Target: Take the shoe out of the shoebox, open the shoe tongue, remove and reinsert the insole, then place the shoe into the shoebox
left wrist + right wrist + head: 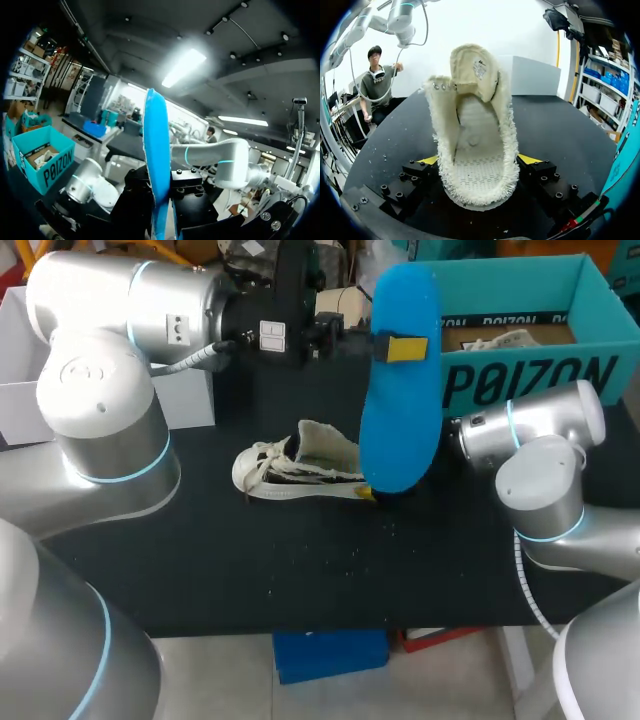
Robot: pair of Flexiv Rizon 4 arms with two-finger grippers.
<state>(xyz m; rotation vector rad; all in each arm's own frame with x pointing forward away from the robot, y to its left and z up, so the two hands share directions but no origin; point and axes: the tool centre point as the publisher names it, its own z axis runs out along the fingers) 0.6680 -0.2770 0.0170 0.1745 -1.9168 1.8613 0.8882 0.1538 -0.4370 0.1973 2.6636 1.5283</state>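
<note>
My left pincer (403,348) clamps the blue insole (400,430), upright over the shoe (300,465), ready for reinserting. My right pincer (479,161) grips the heel (477,192), steadying the shoe on the table (250,560) near the box (520,380), tongue (472,67) folded open for access.

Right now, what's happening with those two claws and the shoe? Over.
Left gripper shut on blue insole, held up over the table. Right gripper shut on shoe at the heel, tongue lifted. Shoebox behind; nothing seen blocking.
</note>
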